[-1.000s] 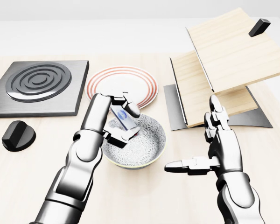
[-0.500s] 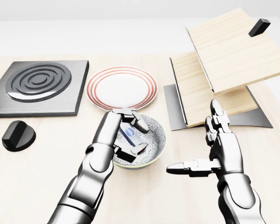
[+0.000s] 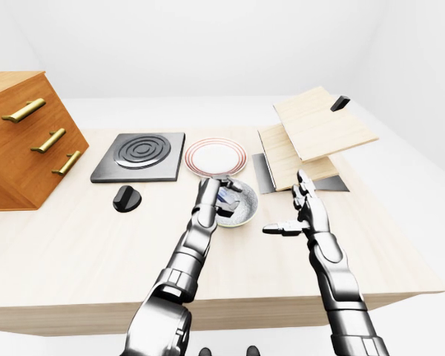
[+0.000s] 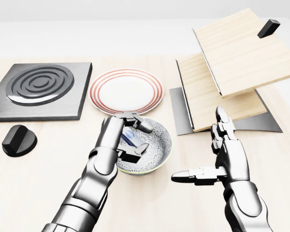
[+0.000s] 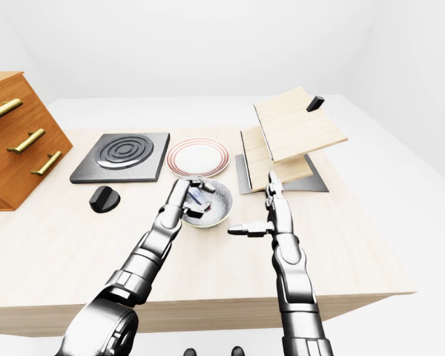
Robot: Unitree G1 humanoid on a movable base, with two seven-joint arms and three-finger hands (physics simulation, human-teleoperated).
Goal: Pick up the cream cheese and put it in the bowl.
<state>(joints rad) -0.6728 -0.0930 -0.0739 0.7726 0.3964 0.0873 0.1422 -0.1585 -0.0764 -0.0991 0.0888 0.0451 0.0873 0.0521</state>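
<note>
The left hand [image 4: 127, 137] is curled down into the patterned bowl [image 4: 160, 151], its fingers [image 4: 135, 121] closed round the cream cheese [image 4: 131, 137], a small pale packet with a blue mark. The packet sits low inside the bowl's hollow, tilted between the fingers; whether it touches the bowl's floor cannot be told from these views. The right hand [image 4: 217, 159] hangs to the right of the bowl, apart from it, fingers spread wide with the thumb pointing toward the bowl and nothing in its grasp.

The main risk, as I judge it, lies in the release. If the fingers spread unevenly, the packet could stick to one of them and be dragged up over the rim as the hand lifts. The knuckles stand close to the bowl's left wall, so a sideways withdrawal could nudge or tip the bowl on the tabletop [image 4: 48, 183]. A straight upward lift looks safest.

Just above the bowl in the head view lies a red-ringed plate [image 4: 126, 90], near enough that a shoved bowl could knock it. Farther left are a black hob plate [image 4: 40, 89] and a black knob [image 4: 19, 139]; to the right, tilted wooden boards [image 4: 232, 63] on a grey base.
</note>
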